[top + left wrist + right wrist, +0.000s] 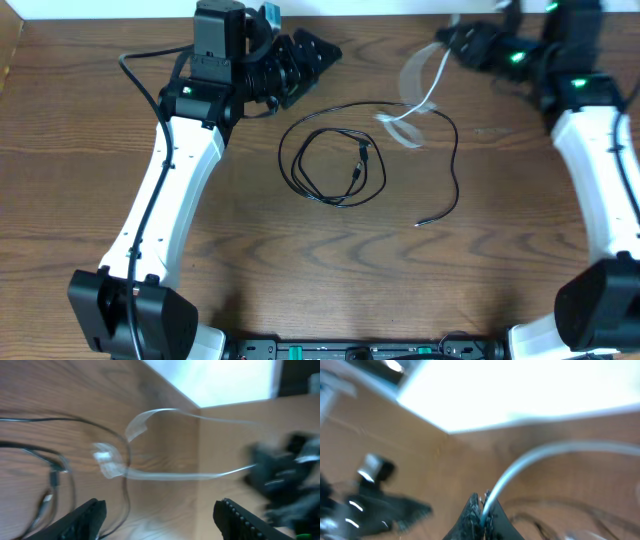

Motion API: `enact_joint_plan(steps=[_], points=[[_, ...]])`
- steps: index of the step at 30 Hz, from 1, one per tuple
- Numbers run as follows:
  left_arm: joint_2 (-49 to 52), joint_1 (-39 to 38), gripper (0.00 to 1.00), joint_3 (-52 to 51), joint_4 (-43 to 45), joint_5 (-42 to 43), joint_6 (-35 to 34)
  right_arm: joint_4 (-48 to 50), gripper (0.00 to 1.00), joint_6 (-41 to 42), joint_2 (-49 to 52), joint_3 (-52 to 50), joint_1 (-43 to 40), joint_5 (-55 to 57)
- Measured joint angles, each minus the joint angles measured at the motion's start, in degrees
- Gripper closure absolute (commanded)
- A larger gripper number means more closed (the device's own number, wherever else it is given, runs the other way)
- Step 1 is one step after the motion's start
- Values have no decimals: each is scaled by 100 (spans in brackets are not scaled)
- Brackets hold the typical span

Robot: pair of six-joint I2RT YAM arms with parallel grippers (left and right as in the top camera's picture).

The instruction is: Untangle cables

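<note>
White cable (400, 130): one end is pinched in the closed jaws of the right gripper (447, 40). From there it hangs down, lifted off the desk (250, 260), in a blurred loop. Its far end is a small white bundle swinging above the desk, below and to the left of those jaws. In the right wrist view the white cable (545, 452) comes out from between the shut jaws of the right gripper (482, 516) and arcs up and off to the right.

Black cable (340, 202): lies flat on the desk in a loose double coil, well apart from both sets of jaws. Two small plug ends (362, 152) sit inside the coil. One long tail runs up and over, passes the white bundle, then curves down to a free tip. I cannot tell whether the two cables are still hooked together there.

Left gripper (318, 72): jaws wide open and holding nothing, up and to the left of the black coil. In the left wrist view, both fingers of the left gripper (160, 515) frame the scene. The white cable (150, 475) stretches across ahead of them and the black cable (75, 422) curves off to the left. The right gripper (280, 480) is a dark blur far to the right.
</note>
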Motion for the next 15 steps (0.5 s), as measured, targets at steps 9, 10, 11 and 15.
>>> enact_joint_plan(steps=[9, 10, 11, 15], points=[[0, 0, 25, 0, -737, -20, 1213, 245, 99, 728, -13, 1460, -1228, -168], [0, 0, 25, 0, -767, -17, 1281, 234, 99, 758, -26, 1541, -1368, -131], [0, 0, 25, 0, -793, -17, 1353, 197, 99, 776, -46, 1585, -1510, -74], [0, -2, 25, 0, -863, -20, 1523, -210, 99, 763, -68, 1631, -2070, 337]])
